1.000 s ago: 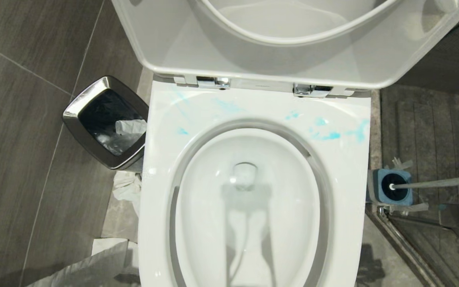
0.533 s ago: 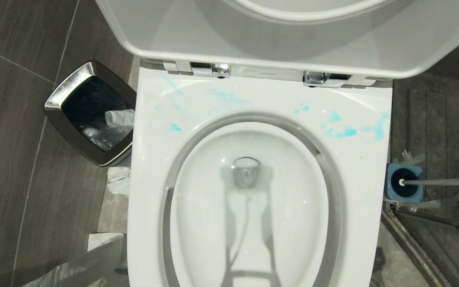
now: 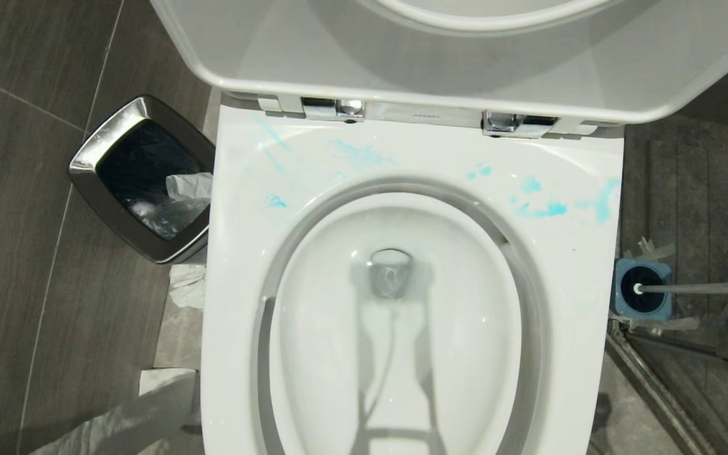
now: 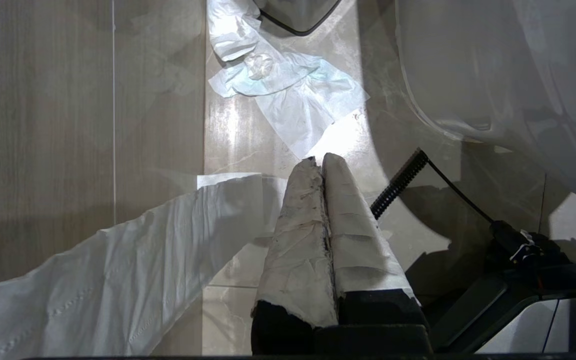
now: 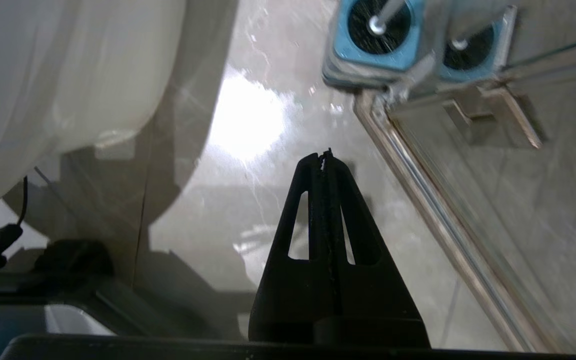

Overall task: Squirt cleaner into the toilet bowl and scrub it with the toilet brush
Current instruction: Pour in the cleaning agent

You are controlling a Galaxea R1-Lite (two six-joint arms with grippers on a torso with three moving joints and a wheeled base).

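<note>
The toilet bowl (image 3: 395, 328) fills the middle of the head view, with blue cleaner (image 3: 544, 208) smeared on its back rim. The toilet brush (image 3: 705, 288) stands in its blue holder (image 3: 641, 297) at the right edge. The right gripper (image 5: 324, 156) is pinched tight and empty, low by the floor. The left gripper (image 4: 320, 161) is clenched too, holding nothing. The brush handle is thin, so a grab could slip or tip the holder over.

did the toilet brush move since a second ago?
No. The toilet brush sits in its holder as before; the whole view shifted with the camera, toilet bowl included.
</note>
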